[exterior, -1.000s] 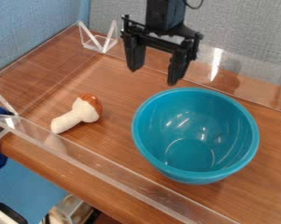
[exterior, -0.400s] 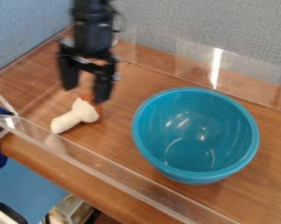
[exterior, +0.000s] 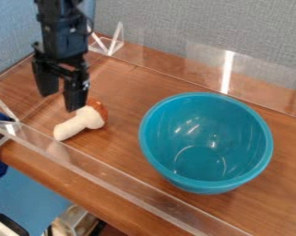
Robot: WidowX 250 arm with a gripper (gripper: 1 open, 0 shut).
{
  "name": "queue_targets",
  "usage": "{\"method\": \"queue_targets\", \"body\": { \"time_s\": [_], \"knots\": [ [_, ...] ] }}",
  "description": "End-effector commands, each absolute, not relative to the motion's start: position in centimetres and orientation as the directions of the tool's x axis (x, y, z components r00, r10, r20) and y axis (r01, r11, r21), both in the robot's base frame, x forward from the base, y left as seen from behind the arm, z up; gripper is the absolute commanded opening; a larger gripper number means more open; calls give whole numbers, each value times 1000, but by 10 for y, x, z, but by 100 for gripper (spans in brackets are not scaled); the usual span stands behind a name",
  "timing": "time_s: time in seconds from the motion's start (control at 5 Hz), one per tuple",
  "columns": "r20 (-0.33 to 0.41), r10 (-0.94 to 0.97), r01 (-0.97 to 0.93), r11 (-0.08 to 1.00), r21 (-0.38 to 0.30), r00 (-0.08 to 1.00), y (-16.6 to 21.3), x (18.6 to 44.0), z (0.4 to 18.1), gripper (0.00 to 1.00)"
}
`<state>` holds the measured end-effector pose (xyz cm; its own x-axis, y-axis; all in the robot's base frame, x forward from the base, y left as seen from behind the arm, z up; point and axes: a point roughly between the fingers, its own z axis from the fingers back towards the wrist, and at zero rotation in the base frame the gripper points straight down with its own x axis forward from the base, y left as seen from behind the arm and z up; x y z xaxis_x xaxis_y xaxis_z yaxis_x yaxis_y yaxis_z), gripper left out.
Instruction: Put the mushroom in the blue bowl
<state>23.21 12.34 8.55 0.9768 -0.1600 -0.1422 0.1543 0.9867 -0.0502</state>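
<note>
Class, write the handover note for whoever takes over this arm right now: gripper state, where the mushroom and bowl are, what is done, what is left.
Gripper: open, empty, pointing down, above the mushroom.
Mushroom: lying on its side on the table, left of the bowl.
Bowl: upright, empty.
Done: nothing moved yet.
Left: lower, grasp the mushroom, carry it over the bowl, release.

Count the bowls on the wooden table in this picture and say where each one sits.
1. The blue bowl sits upright on the right side of the wooden table, apart from the mushroom on the left. None seem hidden.
</note>
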Motion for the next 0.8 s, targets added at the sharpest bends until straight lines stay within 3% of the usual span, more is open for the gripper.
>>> {"method": "queue_targets", "body": {
  "time_s": [0.0,0.6],
  "knots": [
    [-128,-167,162,986,-47,978,137,242,75,100],
    [-143,-196,189,980,-57,970,148,250,42,100]
  ]
}}
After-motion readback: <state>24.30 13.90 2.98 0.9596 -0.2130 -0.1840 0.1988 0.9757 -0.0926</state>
